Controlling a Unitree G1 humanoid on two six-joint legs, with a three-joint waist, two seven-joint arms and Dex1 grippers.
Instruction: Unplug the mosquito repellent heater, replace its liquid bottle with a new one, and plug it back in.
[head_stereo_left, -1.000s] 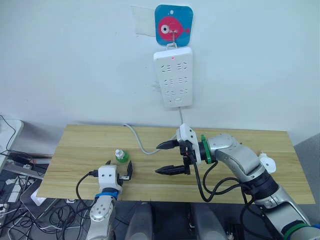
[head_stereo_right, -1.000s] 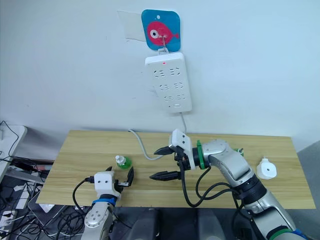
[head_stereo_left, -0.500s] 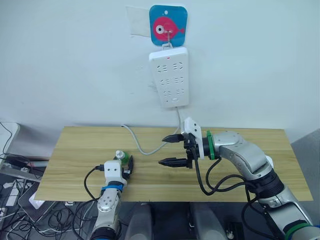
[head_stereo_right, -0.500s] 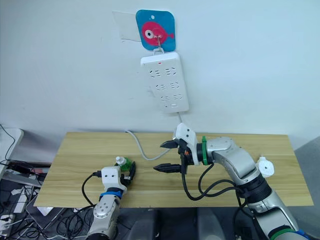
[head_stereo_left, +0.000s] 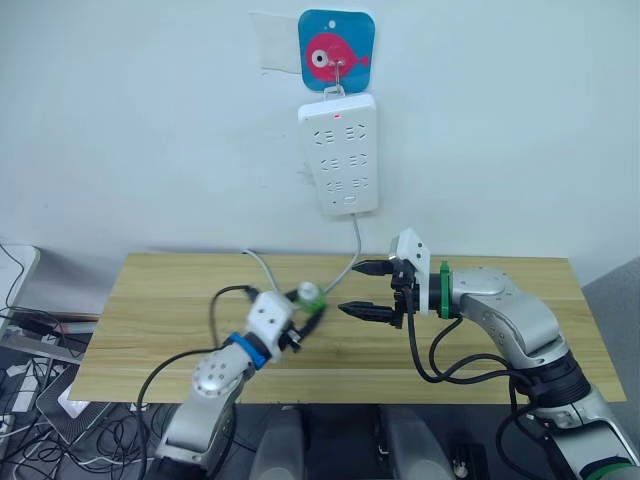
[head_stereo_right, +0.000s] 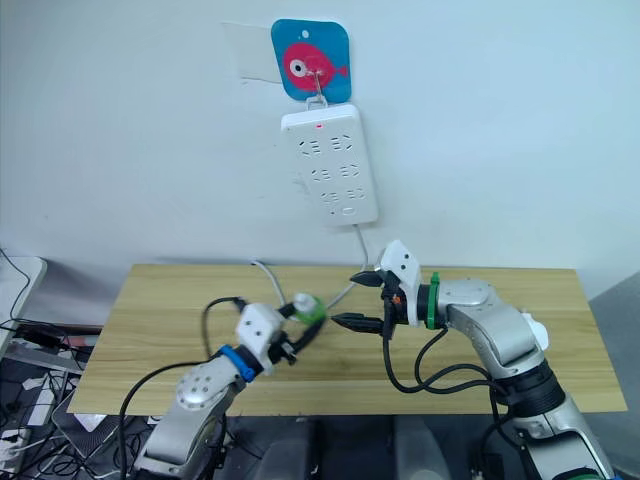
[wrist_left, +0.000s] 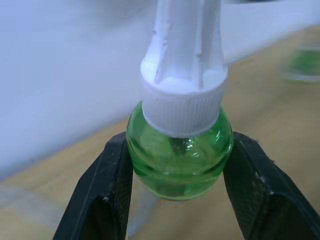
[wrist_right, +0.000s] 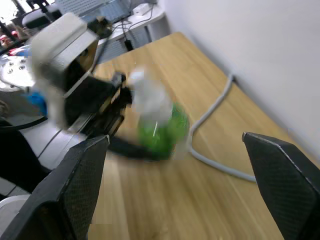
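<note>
Silver arms, black cables; right wrist ring green, left apparently blue

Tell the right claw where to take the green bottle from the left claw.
Grip the white cap and neck of the bottle. The left claw already clamps the round green belly from both sides, so only the top is free. The open right claw should probably close across the cap, coming from its own side.

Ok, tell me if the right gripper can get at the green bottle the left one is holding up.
Probably yes. The right gripper is open and faces the green bottle, which the left gripper holds above the table with nothing between them.
</note>
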